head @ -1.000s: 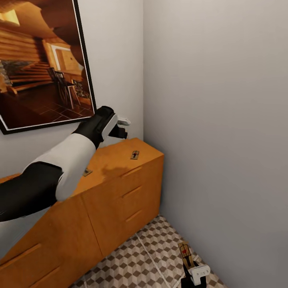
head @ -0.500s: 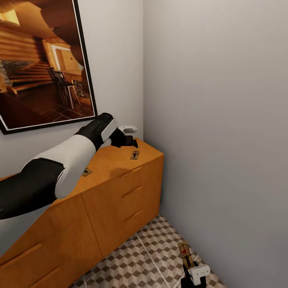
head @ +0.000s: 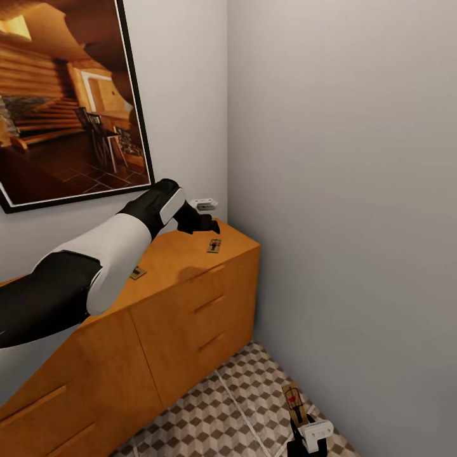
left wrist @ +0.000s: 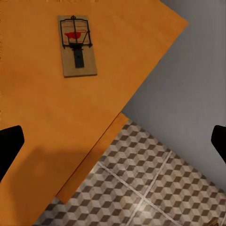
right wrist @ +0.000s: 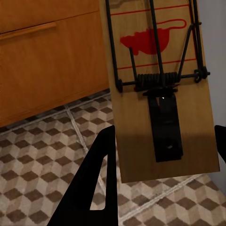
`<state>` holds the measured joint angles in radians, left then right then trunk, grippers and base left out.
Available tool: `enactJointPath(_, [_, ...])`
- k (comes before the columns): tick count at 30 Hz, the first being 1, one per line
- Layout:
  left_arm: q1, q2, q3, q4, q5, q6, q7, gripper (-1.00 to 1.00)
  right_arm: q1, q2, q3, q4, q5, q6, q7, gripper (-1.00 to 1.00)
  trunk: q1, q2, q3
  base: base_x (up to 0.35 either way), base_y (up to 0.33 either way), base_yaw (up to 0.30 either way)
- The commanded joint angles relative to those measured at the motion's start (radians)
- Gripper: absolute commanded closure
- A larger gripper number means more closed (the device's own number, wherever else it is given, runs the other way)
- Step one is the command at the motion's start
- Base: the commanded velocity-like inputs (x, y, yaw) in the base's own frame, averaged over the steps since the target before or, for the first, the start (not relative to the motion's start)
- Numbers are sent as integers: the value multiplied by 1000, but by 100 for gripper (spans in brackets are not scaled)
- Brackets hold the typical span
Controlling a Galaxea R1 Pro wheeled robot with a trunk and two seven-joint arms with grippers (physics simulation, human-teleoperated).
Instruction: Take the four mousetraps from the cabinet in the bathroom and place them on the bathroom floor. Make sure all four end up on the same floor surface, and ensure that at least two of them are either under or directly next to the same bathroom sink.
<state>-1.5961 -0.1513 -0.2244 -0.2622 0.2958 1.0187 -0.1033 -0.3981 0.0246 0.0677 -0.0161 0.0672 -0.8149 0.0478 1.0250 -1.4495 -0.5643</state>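
One mousetrap [head: 214, 245] [left wrist: 77, 45] lies flat on the orange-brown cabinet [head: 184, 304] [left wrist: 42, 122] near its right end. My left gripper [head: 208, 223] [left wrist: 113, 141] hovers open well above the cabinet top, toward its front edge, nothing between its fingers. A second mousetrap [head: 138, 273] lies further left on the top, partly hidden by my left forearm. Low at the right, my right gripper [head: 299, 424] [right wrist: 162, 155] is shut on a third mousetrap [head: 292, 400] [right wrist: 160, 89], held upright above the cube-patterned bathroom floor [head: 222, 419] [right wrist: 42, 160]. The sink is out of view.
A large framed picture [head: 63, 101] hangs on the wall above the cabinet. A grey wall [head: 343, 190] closes the corner at the cabinet's right end. A strip of tiled floor runs between cabinet front and wall.
My left gripper moved right and down over the cabinet top toward the trap near its right end, then held still. The right arm and its trap have not moved.
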Motion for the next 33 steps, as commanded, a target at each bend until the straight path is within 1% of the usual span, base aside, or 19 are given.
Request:
enactJointPath(1, [-1, 1, -8, -2, 2, 1, -4, -100, -1, 0, 6, 1, -4, -3, 0, 100, 0, -1, -1, 0, 0, 0])
enactJointPath(10, [-1, 8, -9, -18, -4, -4, 6, -100, -1, 0, 6, 1, -4, -3, 0, 100, 0, -1, -1, 0, 0, 0])
enactJointPath(12, [-1, 9, -9, -20, -5, -4, 34, -100, -1, 0, 6, 1, -4, -3, 0, 100, 0, -1, -1, 0, 0, 0])
enactJointPath(13, [-1, 9, -9, -21, -5, -4, 69, -100, -1, 0, 6, 1, -4, -3, 0, 100, 0, -1, -1, 0, 0, 0])
enactJointPath(14, [-1, 10, -9, -21, -5, -4, 90, -100, -1, 0, 6, 1, -4, -3, 0, 100, 0, -1, -1, 0, 0, 0])
enactJointPath(15, [-1, 10, -8, -25, -5, -3, 135, -100, -1, 0, 6, 1, -4, -3, 0, 100, 0, -1, -1, 0, 0, 0])
enactJointPath(17, [-1, 9, -8, -36, -2, -1, 189, -100, -1, 0, 6, 1, -4, -3, 0, 100, 0, -1, -1, 0, 0, 0])
enactJointPath(18, [-1, 9, -9, -43, -1, 0, 211, -100, -1, 0, 6, 1, -4, -3, 0, 100, 0, -1, -1, 0, 0, 0])
enactJointPath(20, [-1, 8, -8, -49, -1, 1, 229, -100, -1, 0, 6, 1, -4, -3, 0, 100, 0, -1, -1, 0, 0, 0])
enactJointPath(24, [-1, 7, -7, -54, 0, 0, 245, -100, -1, 0, 6, 1, -4, -3, 0, 100, 0, -1, -1, 0, 0, 0])
enactJointPath(33, [-1, 7, -8, -56, 0, 2, 250, -100, -1, 0, 6, 1, -4, -3, 0, 100, 0, -1, -1, 0, 0, 0])
